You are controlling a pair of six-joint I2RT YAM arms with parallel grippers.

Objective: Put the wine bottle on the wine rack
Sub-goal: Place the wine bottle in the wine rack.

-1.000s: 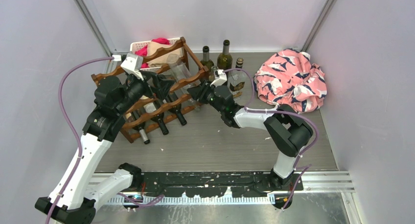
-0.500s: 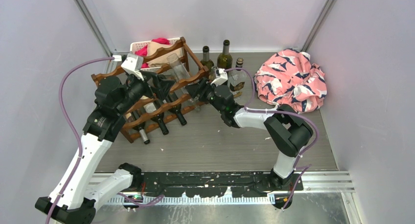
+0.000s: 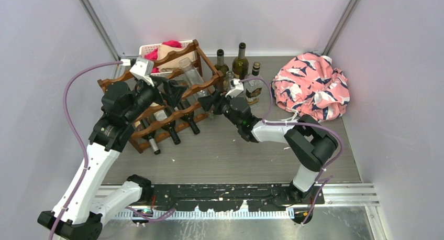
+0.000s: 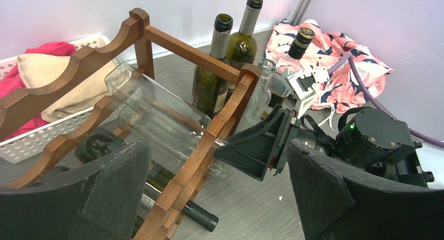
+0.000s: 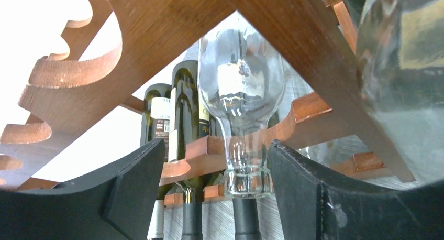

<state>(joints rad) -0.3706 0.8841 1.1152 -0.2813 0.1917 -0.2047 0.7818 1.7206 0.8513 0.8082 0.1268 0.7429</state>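
A clear glass wine bottle (image 3: pixel 195 82) is seen laid across the middle scalloped rails of the reddish-brown wooden wine rack (image 4: pixel 173 41). Its long axis is slanted, with the neck aimed at 5 o'clock and the base at 11. The right pincer (image 3: pixel 210 100) is spread, its dark jaws flanking the smooth neck without contact. The left pincer (image 3: pixel 168 89) is held wide open above the rack.

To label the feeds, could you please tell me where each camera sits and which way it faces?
Top external: above and behind the arms, looking down at the rack; left arm and right arm show.
Left wrist: over the rack, facing across it to the standing bottles and right arm; left fingers below.
Right wrist: low, facing the clear bottle neck-first in the rack; right fingers below.
Both wrist views share the clear bottle.
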